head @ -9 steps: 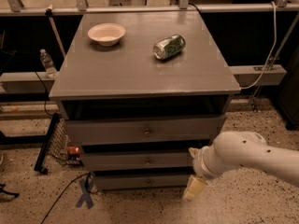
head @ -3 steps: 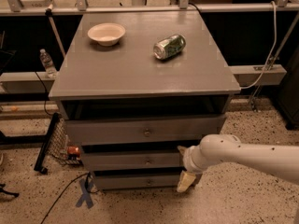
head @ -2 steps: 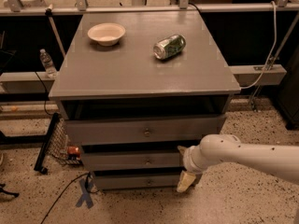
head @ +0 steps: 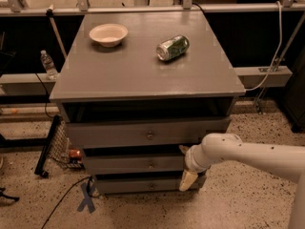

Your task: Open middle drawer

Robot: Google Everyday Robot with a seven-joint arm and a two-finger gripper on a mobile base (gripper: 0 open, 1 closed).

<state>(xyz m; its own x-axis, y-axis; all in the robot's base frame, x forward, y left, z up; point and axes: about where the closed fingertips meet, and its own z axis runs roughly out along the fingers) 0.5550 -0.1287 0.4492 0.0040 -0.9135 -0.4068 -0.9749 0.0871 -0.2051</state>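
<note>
Jaws at right end, middle drawer (head: 138, 164) shut

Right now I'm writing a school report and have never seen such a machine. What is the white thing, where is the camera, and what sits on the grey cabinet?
The white tube coming in from the right is a robot's single arm. The robot moves on a wheeled base, which is out of view here. At the arm's tip is the gripper, its hand. It is low down at the right end of the middle drawer, away from the round knob. I see nothing held in it. There is only one view, looking down from in front of the grey cabinet; where the camera is mounted is not known. On top are a pale bowl and a green can lying on its side. The middle drawer looks shut.
</note>
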